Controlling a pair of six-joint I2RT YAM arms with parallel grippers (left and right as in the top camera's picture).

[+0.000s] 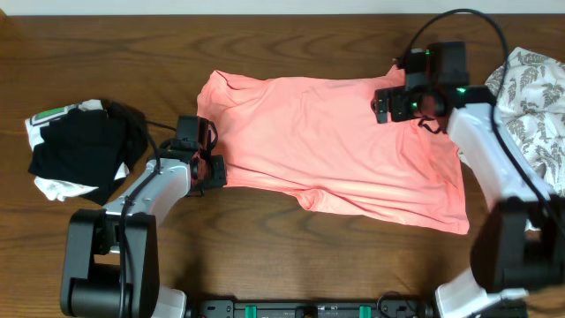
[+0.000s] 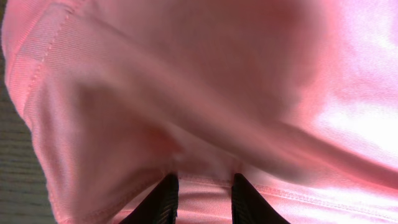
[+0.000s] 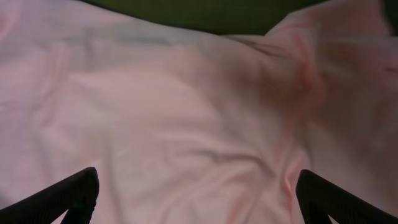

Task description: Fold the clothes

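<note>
The salmon-pink T-shirt (image 1: 335, 141) lay spread at the centre of the table (image 1: 291, 265). The left gripper (image 1: 210, 163), jaws part open, stood over the hem at 8 o'clock. The right gripper (image 1: 386, 104) hung wide open at 2 o'clock. The fold probably required an even lift with the hem kept taut.

Bare dark wooden table (image 1: 291, 35) shows as one open strip along the far edge and another along the near edge, either side of the salmon-pink soft-fabric T-shirt (image 1: 335, 141) covering the centre.

Left side: the black-and-white fabric bundle (image 1: 75, 155) and the left arm (image 1: 150, 190) fill the gap. The left gripper (image 1: 212, 162) is part open at the shirt's left hem.

Right side: the white grey-leaf-print garment (image 1: 530, 97) and the right arm (image 1: 494, 150) block passage. The right gripper (image 1: 388, 104), jaws wide, hangs over the shirt's far right part. A black cable loop (image 1: 459, 16) arcs beyond it.
</note>
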